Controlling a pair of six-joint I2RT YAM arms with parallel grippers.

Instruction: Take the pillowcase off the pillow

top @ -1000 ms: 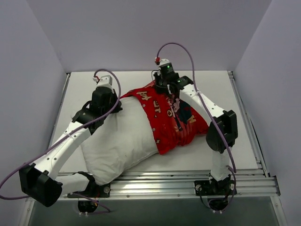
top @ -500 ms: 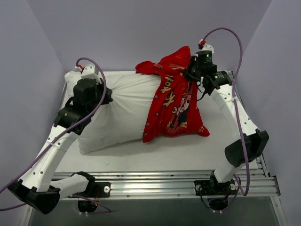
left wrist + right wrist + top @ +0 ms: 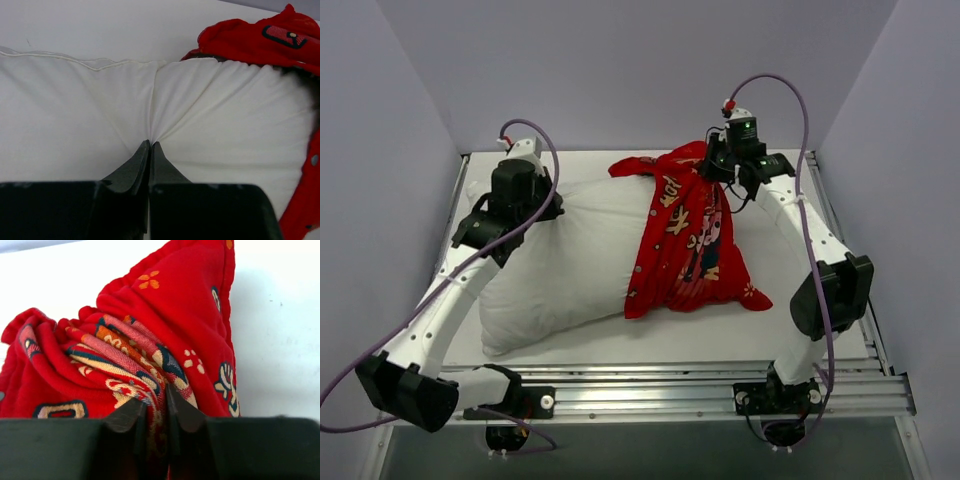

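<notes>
The white pillow [image 3: 570,260] lies slantwise across the table, its right end still inside the red pillowcase [image 3: 690,240]. My left gripper [image 3: 542,205] is shut on a pinch of the pillow's bare white fabric [image 3: 150,141] near its far left end. Folds radiate from that pinch. My right gripper [image 3: 712,172] is shut on a bunched fold of the pillowcase [image 3: 156,392] at the back, holding it raised above the table. The pillowcase's open mouth [image 3: 250,40] shows past the pillow in the left wrist view.
Grey walls close in the white table [image 3: 820,290] on the left, back and right. A metal rail [image 3: 700,385] with both arm bases runs along the near edge.
Both arms swung up and outward, stretching pillow and pillowcase apart. In the last half second the right gripper came down and left a little, and the pillowcase settled lower over the pillow's right end.
</notes>
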